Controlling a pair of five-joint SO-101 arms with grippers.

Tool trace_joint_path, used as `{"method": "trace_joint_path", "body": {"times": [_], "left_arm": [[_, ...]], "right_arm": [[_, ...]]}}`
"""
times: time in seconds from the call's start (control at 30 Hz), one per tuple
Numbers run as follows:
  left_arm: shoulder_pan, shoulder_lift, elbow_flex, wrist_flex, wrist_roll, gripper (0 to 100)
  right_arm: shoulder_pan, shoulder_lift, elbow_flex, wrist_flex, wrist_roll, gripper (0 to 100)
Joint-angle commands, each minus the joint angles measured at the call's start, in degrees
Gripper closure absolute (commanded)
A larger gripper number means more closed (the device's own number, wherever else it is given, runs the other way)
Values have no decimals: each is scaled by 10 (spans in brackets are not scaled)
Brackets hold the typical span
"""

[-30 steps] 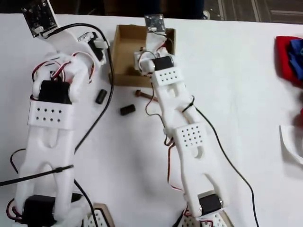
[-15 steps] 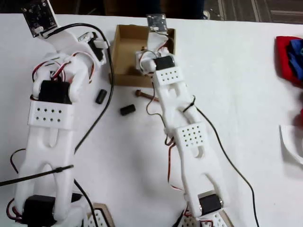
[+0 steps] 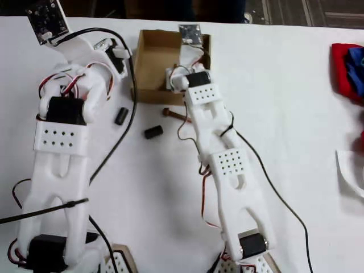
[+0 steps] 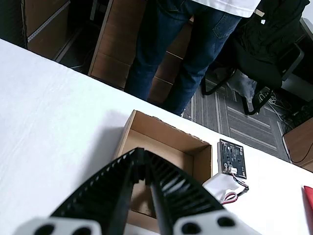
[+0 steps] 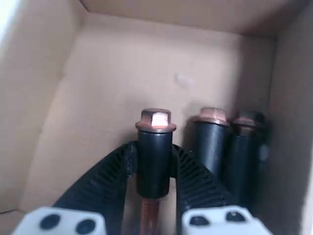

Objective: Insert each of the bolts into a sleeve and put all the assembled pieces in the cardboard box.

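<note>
Table (image 3: 296, 85): nothing on its white top is shifting. The loose parts are lying where they lay a second ago, and the widest free stretch is running right of the box towards a red cloth (image 3: 347, 65) at the edge.
Right arm (image 3: 227, 165): it is creeping slightly back and to the right over the box, and its wrist is still sitting above the opening. I judge that a drop-off is in progress.
Left arm (image 3: 60, 136): it is staying put beside the box's left wall, parked and clear of the right arm.
Box (image 3: 149, 62): it is not moving. Its walls are closing in on the right gripper on all sides, so the free way out is upwards.
Right gripper (image 5: 154, 155): it is clamping a piece inside the box, with the jaws pressing on the sleeve from both sides.
Left gripper (image 4: 145, 154): it is hanging clenched and empty, pointing at the box.
Held piece (image 5: 154, 125): the bolt is already sitting in its sleeve, head towards the far wall and shank showing below. It is hanging just beside the stowed pair, and I cannot tell whether it is touching the floor.
Stowed pieces (image 5: 211, 139): two finished ones are lying side by side against one wall, leaving most of the floor free on the held piece's other side.
Loose sleeves (image 3: 121, 115): two are waiting on the table just outside the box's near edge, the second (image 3: 152, 132) closer to the right arm.
Loose bolt (image 3: 172, 113): it is lying partly under the right arm, near the box's near wall, so withdrawing low is risking a knock.
</note>
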Motion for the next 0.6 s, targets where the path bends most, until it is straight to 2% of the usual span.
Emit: {"method": "trace_joint_path", "body": {"times": [0.0,0.57], "left_arm": [[1,-21,-2,-13,-4,974],[1,-21,-2,-13,-4,974]], "right_arm": [[8,-13,-10,-15,-4,978],[9,-14,-10,-30,-4,975]]}}
